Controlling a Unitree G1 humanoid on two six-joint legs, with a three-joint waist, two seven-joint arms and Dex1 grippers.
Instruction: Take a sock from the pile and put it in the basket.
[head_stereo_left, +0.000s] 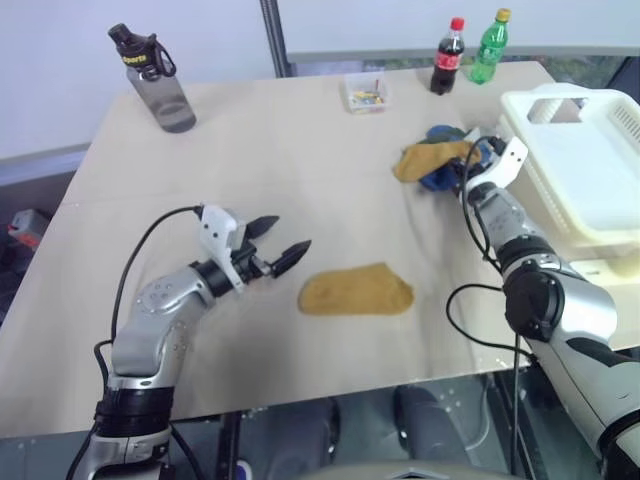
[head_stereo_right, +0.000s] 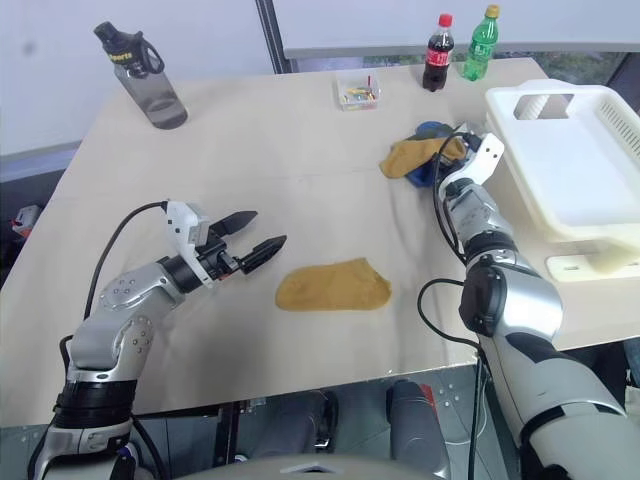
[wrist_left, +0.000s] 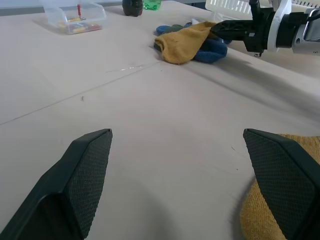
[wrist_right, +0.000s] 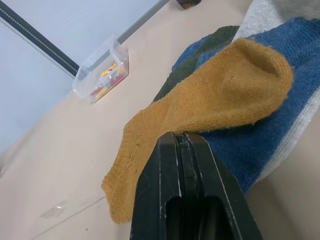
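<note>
Nearest object: one mustard sock (head_stereo_left: 356, 291) is laid flat and alone on the bench (head_stereo_left: 300, 160), at about 6 o'clock of the surface, apart from the heap.

Left hand: the left hand (head_stereo_left: 282, 246) is held level just beside that lone sock, on its 9 o'clock side; its two black fingers are spread wide apart with nothing between them.

Right hand: the right hand (wrist_right: 186, 150) is stretched out to the pile at about 2 o'clock; its fingers are pressed together, tips at the near edge of the top mustard sock (wrist_right: 200, 115). Whether any fabric is pinched cannot be told, as no cloth is seen between the pads.

Pile: the pile (head_stereo_right: 420, 155) is seen as a mustard sock draped over blue and dark green ones, still resting on the bench, near the basket.

Basket: the white slotted basket (head_stereo_right: 570, 150) is placed at 3 o'clock, at the bench edge; no sock is seen inside it.

Progress: the grasp appears just made or attempted; lifting, carrying across and releasing over the basket are judged still to be done.

Writing: "Sports" can be read on the grey bottle's (head_stereo_left: 157, 82) cap band at 11 o'clock. A red-labelled cola bottle (head_stereo_left: 447, 56) and a green bottle (head_stereo_left: 488, 47) are stood at 1 o'clock; their labels cannot be read. A small clear box (head_stereo_left: 364, 93) with coloured bits is set at 12 o'clock.
</note>
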